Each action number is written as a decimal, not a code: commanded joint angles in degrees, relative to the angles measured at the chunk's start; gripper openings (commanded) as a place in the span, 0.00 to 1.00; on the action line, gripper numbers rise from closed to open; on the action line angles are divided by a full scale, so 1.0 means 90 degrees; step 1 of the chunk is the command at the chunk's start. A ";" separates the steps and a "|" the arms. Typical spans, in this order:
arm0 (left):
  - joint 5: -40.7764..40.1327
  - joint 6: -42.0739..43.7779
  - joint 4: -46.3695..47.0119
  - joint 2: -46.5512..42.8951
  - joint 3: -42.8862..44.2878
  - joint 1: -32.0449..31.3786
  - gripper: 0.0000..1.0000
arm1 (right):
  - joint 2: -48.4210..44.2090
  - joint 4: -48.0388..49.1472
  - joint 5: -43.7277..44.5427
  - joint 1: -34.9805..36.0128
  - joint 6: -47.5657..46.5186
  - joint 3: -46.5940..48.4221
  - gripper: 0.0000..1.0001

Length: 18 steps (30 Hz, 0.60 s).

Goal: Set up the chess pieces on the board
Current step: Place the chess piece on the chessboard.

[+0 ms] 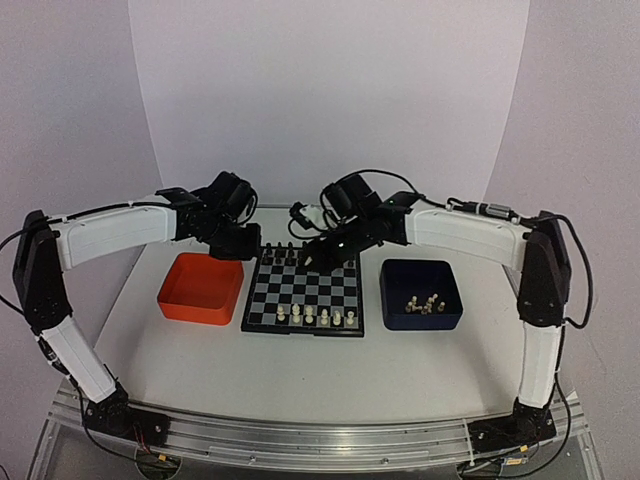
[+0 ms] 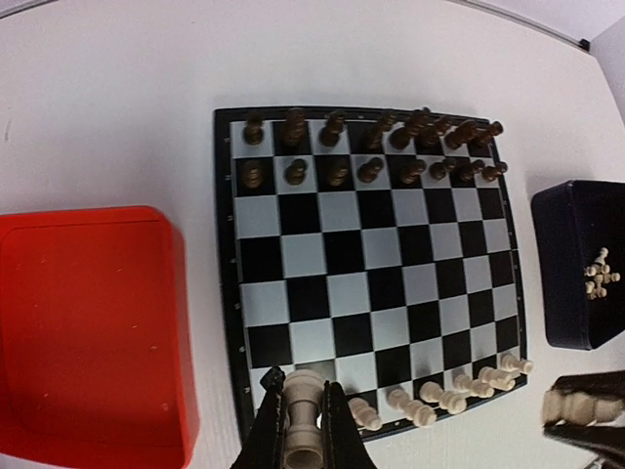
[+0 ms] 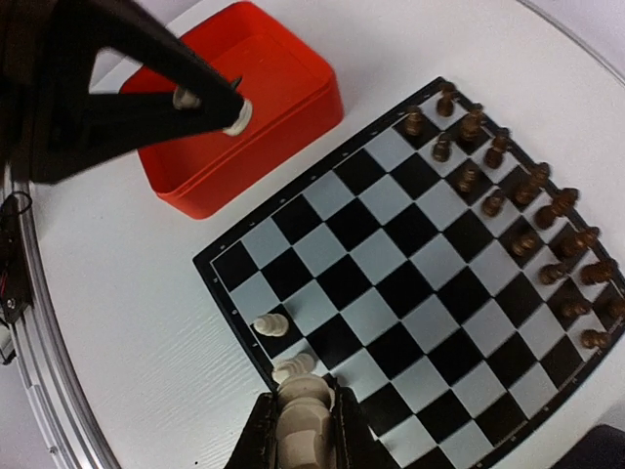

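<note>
Top external view: the white-shelled left arm (image 1: pixel 110 228) and right arm (image 1: pixel 470 232) bow in from the sides, elbows out, wrists bent down above the small square black-and-silver checkered chessboard (image 1: pixel 303 290).
Left side: the left gripper (image 2: pixel 304 401) is narrow, clamped on a cream-white plastic chess piece (image 2: pixel 303 440) above the board's left edge.
Right side: the right gripper (image 3: pixel 303 399) is narrow too, gripping a second cream-white piece (image 3: pixel 305 435) over the board.
White row: a short row of cream-white pieces (image 1: pixel 315 316) stands along the near edge, and tiny dark pieces (image 2: pixel 371 147) fill the two far rows.
Spare stock: more loose cream-white pieces (image 1: pixel 424 301) lie in the dark blue square tray (image 1: pixel 420 266) right of the board. The orange square tray (image 1: pixel 200 262) sits to its left.
Risk, crowding: both wrists hang close together, so lowering at once could knock the fingers against each other.
Risk, toppling: the standing row is tightly spaced, and a descending finger or held piece could tip a neighbour.
Risk, release: I cannot tell whether either held piece is upright. Let go tilted, it would likely fall over or roll off its square.
</note>
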 commanded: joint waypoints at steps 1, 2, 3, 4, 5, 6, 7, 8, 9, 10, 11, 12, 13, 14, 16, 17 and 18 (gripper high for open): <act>-0.0315 -0.0055 -0.0526 -0.0822 -0.0329 0.0274 0.00 | 0.0898 -0.0439 0.0495 0.0649 -0.0331 0.1185 0.00; -0.0344 -0.0071 -0.0578 -0.0966 -0.0440 0.0342 0.00 | 0.1144 -0.0519 0.0563 0.0772 -0.0399 0.1494 0.00; -0.0383 -0.0089 -0.0639 -0.1085 -0.0529 0.0394 0.00 | 0.1344 -0.0592 0.0607 0.0855 -0.0477 0.1723 0.00; -0.0422 -0.0102 -0.0684 -0.1222 -0.0622 0.0444 0.00 | 0.1564 -0.0690 0.0597 0.0925 -0.0530 0.1967 0.00; -0.0507 -0.0121 -0.0734 -0.1333 -0.0687 0.0481 0.00 | 0.1748 -0.0773 0.0554 0.0967 -0.0624 0.2168 0.00; -0.0560 -0.0134 -0.0778 -0.1450 -0.0755 0.0533 0.00 | 0.1945 -0.0885 0.0515 0.1013 -0.0727 0.2384 0.00; -0.0593 -0.0135 -0.0803 -0.1531 -0.0810 0.0573 0.00 | 0.2079 -0.0925 0.0520 0.1036 -0.0890 0.2498 0.00; -0.0631 -0.0136 -0.0816 -0.1624 -0.0857 0.0600 0.00 | 0.2240 -0.0972 0.0596 0.1075 -0.1044 0.2643 0.00; -0.0678 -0.0134 -0.0844 -0.1688 -0.0887 0.0617 0.00 | 0.2389 -0.1049 0.0706 0.1103 -0.1208 0.2781 0.00; -0.0728 -0.0131 -0.0885 -0.1732 -0.0911 0.0630 0.00 | 0.2519 -0.1138 0.0817 0.1121 -0.1381 0.2903 0.00; -0.0789 -0.0140 -0.0952 -0.1758 -0.0915 0.0642 0.00 | 0.2590 -0.1189 0.0880 0.1124 -0.1522 0.3007 0.00; -0.0834 -0.0143 -0.1002 -0.1774 -0.0923 0.0647 0.00 | 0.2663 -0.1223 0.0913 0.1122 -0.1649 0.3055 0.00; -0.0879 -0.0146 -0.1049 -0.1792 -0.0931 0.0653 0.00 | 0.2733 -0.1257 0.0942 0.1120 -0.1773 0.3100 0.00; -0.0922 -0.0149 -0.1078 -0.1812 -0.0948 0.0657 0.00 | 0.2777 -0.1282 0.0932 0.1121 -0.1870 0.3117 0.01; -0.0978 -0.0158 -0.1106 -0.1862 -0.0973 0.0673 0.00 | 0.2863 -0.1330 0.0925 0.1114 -0.1999 0.3166 0.01; -0.0989 -0.0163 -0.1111 -0.1885 -0.0990 0.0679 0.00 | 0.2912 -0.1352 0.0928 0.1114 -0.2023 0.3212 0.01; -0.0994 -0.0169 -0.1106 -0.1904 -0.1002 0.0681 0.00 | 0.2976 -0.1376 0.0924 0.1114 -0.2031 0.3276 0.02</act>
